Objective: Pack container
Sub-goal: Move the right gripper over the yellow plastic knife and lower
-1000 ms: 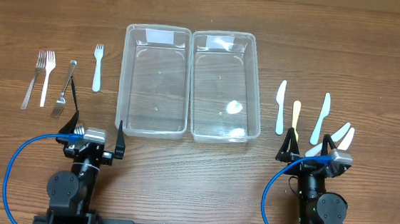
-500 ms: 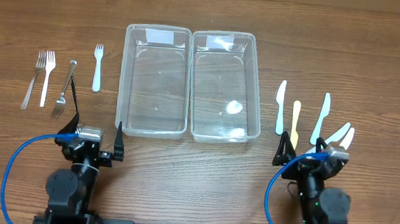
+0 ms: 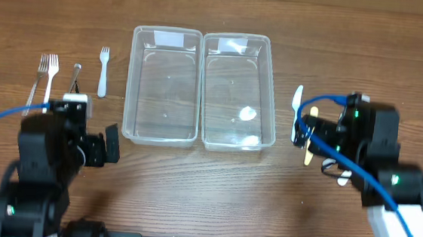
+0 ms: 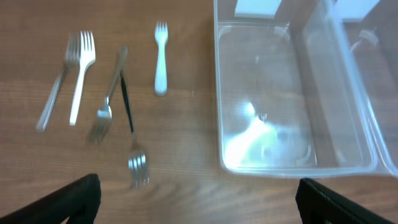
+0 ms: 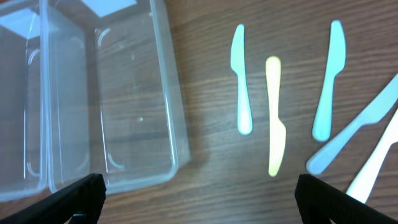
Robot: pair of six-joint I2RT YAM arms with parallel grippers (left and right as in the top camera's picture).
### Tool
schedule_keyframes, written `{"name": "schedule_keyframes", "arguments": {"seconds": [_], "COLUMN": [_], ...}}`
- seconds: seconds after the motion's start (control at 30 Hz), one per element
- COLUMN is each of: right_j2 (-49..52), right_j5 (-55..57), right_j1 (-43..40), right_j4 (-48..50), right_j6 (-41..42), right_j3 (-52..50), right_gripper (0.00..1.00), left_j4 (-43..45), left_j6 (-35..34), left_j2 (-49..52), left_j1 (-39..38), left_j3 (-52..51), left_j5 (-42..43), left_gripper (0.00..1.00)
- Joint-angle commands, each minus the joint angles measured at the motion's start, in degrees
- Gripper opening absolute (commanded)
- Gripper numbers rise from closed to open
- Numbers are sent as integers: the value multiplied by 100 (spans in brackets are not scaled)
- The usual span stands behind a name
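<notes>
Two clear containers [image 3: 162, 92] sit empty on the tabletop [image 3: 206, 182], forks [image 4: 81, 74] to their left, plastic knives [image 5: 241, 81] right. Left tool [image 4: 199, 202] and right tool [image 5: 199, 200] hover spread, apparently empty: approach step; next, lower over one utensil.

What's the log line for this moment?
stage: pre-grasp, nothing packed | left gripper: open, near forks | right gripper: open, near knives | containers: both empty

Overhead straight down over the whole table [image 3: 206, 186]; wrist views nearer, oblique, both with the clear containers [image 4: 280, 93].
</notes>
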Motion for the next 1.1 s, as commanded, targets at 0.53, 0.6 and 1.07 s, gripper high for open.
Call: {"name": "schedule_keyframes", "arguments": {"seconds": [0.53, 0.6, 1.07], "right_j2": [4837, 4999, 5536], "right_j5": [503, 409, 317], "right_j1": [-1318, -1318, -1086], "right_j4": [-177, -61, 601], "right_j6": [-857, -1032, -1384], "right_j3": [1799, 1799, 1792], "right_gripper": [100, 100, 98], "left_j4": [-166, -155, -144], "left_j6": [-79, -79, -79], "left_j2": [706, 706, 706], "left_j1": [-2, -2, -2], "left_j3": [605, 605, 605], "left_j5": [109, 111, 111], "left_gripper": [100, 100, 100]}}
